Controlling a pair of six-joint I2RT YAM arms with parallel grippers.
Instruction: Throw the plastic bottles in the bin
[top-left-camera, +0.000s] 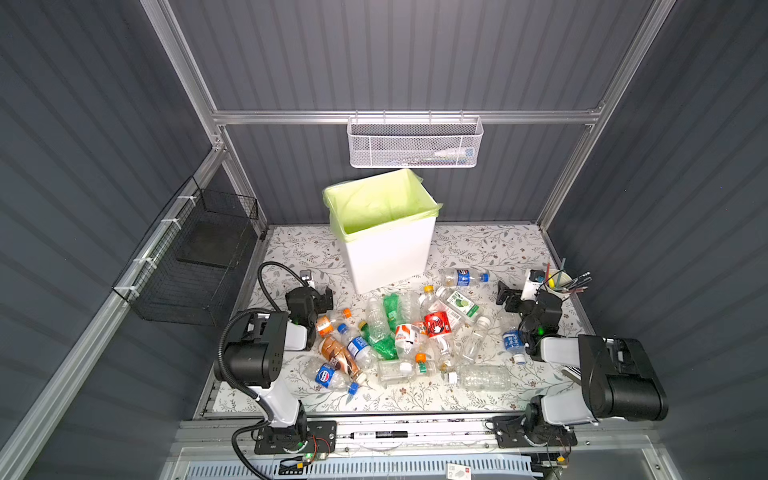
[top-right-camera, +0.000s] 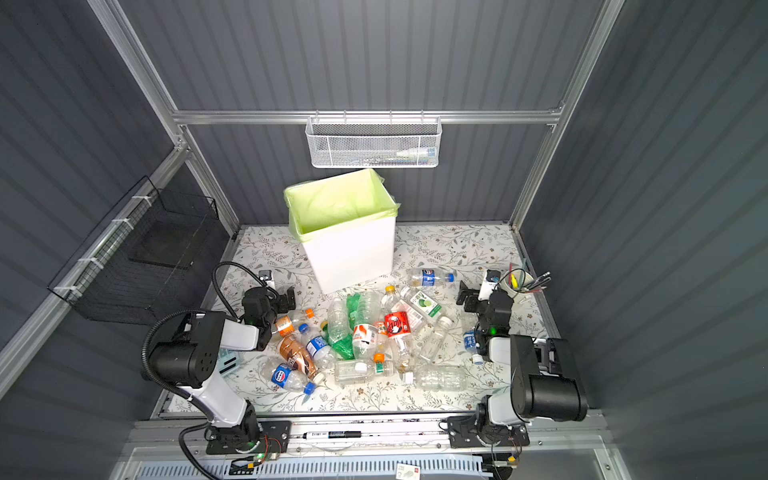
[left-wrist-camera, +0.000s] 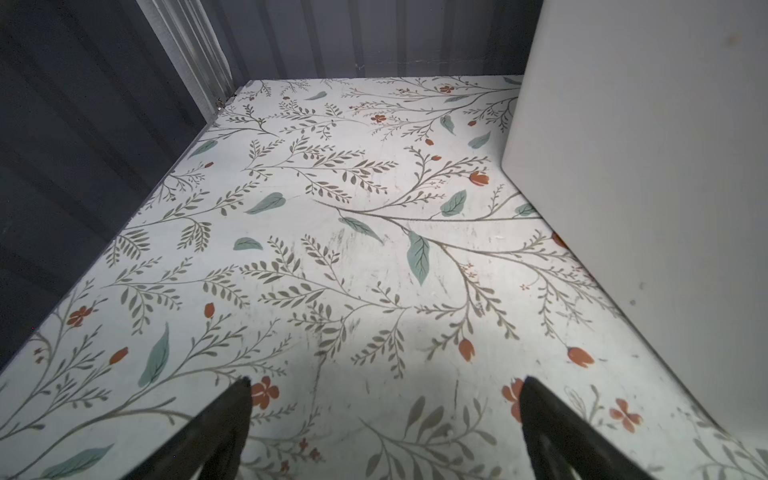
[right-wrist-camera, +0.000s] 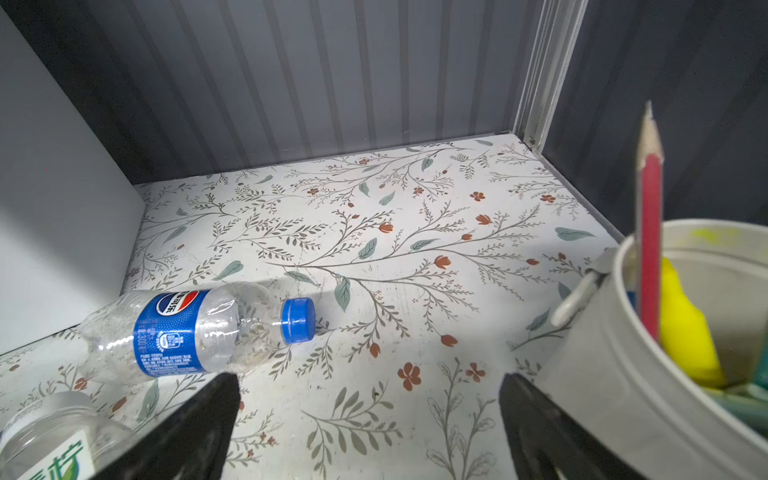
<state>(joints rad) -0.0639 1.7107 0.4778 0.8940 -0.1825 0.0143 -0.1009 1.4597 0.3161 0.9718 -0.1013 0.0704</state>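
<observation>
Left tool and right tool gape wide, both empty.

The left arm and right arm have white link shells and bulky black joint housings. A black corrugated cable loops at the left arm's 9 o'clock.

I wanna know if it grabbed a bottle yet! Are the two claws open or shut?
Left gripper: open, holding nothing.
Right gripper: open, holding nothing; the blue-capped bottle lies untouched ahead of it.
</observation>
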